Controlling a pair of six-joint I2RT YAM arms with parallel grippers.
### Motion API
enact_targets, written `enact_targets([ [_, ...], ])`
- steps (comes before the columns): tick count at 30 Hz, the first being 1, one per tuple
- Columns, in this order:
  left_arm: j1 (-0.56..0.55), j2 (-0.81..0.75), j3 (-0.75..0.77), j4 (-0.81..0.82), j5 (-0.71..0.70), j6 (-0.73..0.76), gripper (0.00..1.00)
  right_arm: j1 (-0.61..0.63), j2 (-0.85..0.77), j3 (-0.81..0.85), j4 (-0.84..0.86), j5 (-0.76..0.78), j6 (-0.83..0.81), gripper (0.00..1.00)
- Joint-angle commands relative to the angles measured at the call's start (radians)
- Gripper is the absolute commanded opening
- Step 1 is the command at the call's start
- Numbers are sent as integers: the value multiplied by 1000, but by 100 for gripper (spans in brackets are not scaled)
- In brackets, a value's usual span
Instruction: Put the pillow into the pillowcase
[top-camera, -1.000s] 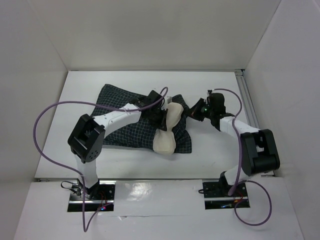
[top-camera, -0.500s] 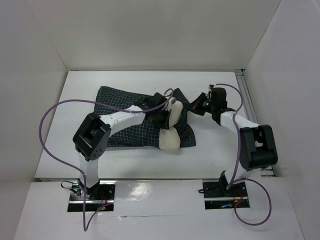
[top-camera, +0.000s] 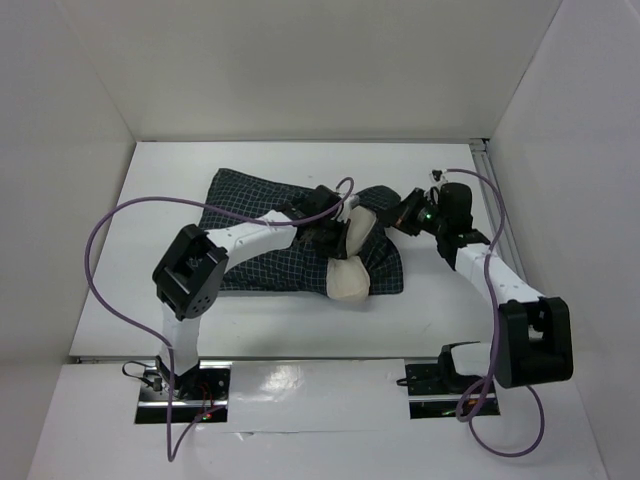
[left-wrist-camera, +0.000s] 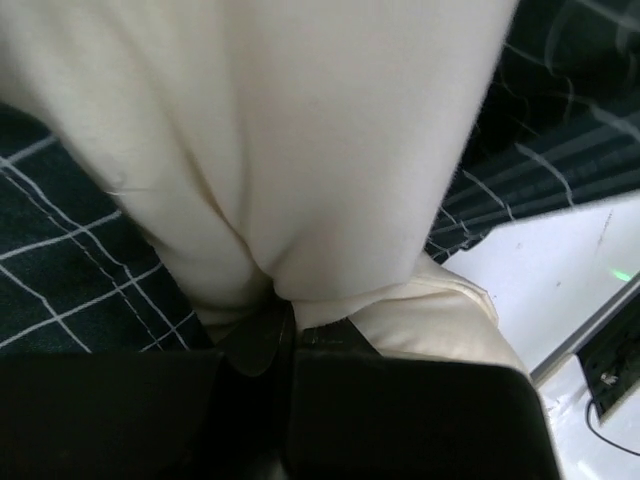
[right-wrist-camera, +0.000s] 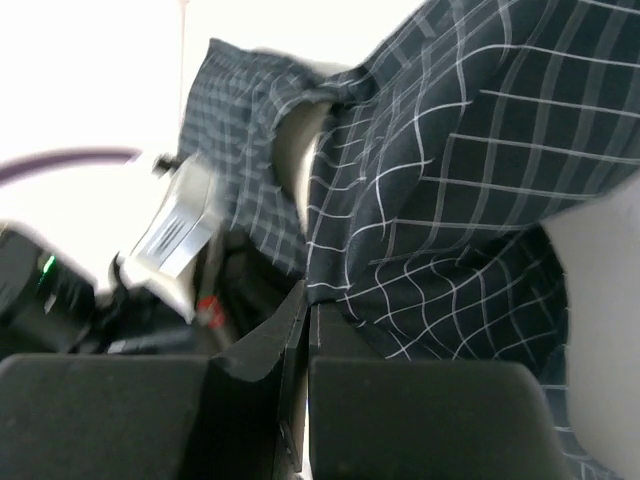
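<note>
Right fingers pinch pillowcase edge — pillow protrudes nearside.

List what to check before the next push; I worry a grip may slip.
1. Grip of left hand on pillow: ok, shut on a fold.
2. Grip of right hand on pillowcase: ok, shut on the cloth.
3. Pillow fully inside pillowcase: not ok, its near end sticks out.
4. Opening spread wide enough: cannot tell.
5. Pillowcase lying wholly on table: not ok, right hand holds its edge up.
</note>
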Motion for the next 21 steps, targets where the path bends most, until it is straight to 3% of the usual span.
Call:
enact_targets([
  [1, 12, 136, -54, -379, -60, 20, 0, -52, -180, 32, 313, -29, 23, 0],
  [10, 43, 182, 17, -334, -42, -46, 0, 117, -292, -32, 170, -62, -52, 0],
  [16, 43, 135, 79, -308, -33, -135, 0, 126, -159, -5, 62, 2, -115, 0],
  [17, 54, 106, 89, -294, -33, -148, 0, 105, -118, 36, 26, 24, -131, 7],
  [18, 54, 95, 102, -294, -33, -167, 0, 105, -102, 61, -57, 46, -173, 23],
  [19, 54, 84, 133, -294, -33, -167, 0, 91, -93, 84, -99, 114, -190, 56],
  [21, 63, 63, 161, -294, -20, -176, 0, 91, -93, 130, -208, 202, -231, 73],
])
